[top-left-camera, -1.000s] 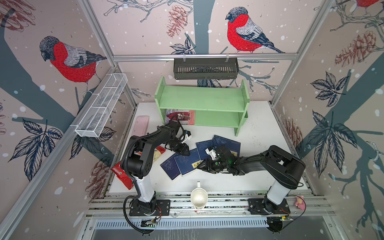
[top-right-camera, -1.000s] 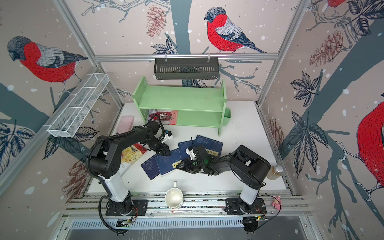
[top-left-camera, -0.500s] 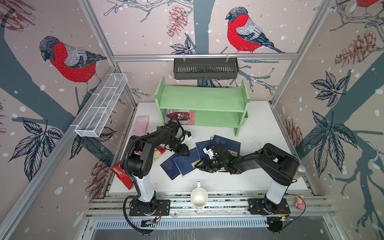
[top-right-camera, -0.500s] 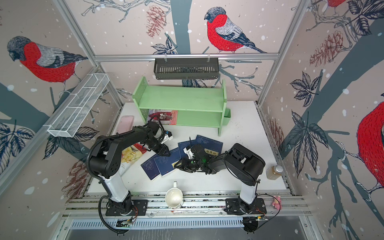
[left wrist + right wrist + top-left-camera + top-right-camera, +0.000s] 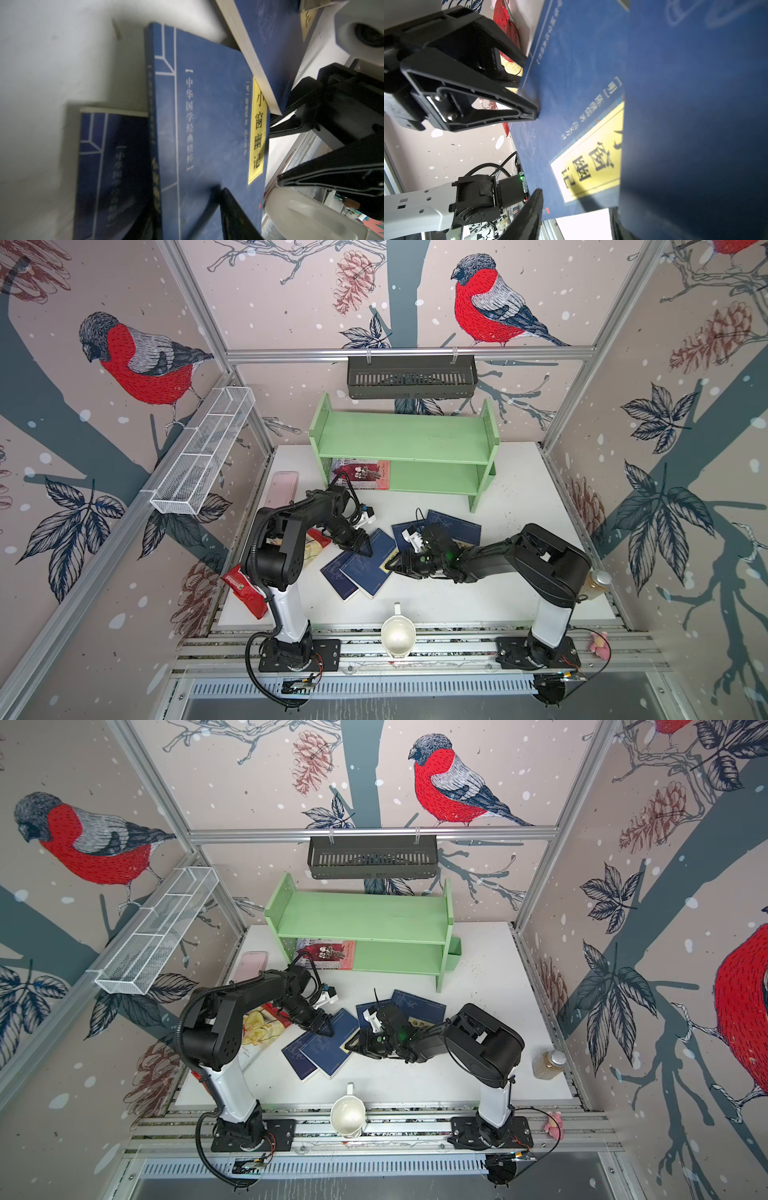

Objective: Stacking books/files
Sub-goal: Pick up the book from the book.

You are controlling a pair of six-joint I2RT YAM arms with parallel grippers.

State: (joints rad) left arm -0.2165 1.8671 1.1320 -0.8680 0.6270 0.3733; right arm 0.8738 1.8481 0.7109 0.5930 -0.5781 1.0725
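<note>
Two navy books overlap on the near counter (image 5: 519, 510), the upper navy book (image 5: 368, 572) over the lower navy book (image 5: 336, 578); the left pincer (image 5: 363, 546), spread, touches the upper cover; the right pincer (image 5: 395, 567), spread, meets the tilted third navy book (image 5: 270, 52); the fourth navy book (image 5: 457, 529) lies beyond; the pink book (image 5: 365, 475) rests in the green shelf (image 5: 415, 439).

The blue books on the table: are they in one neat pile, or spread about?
Spread about. In a top view two blue books overlap askew in front; two more lie farther back, offset.
</note>
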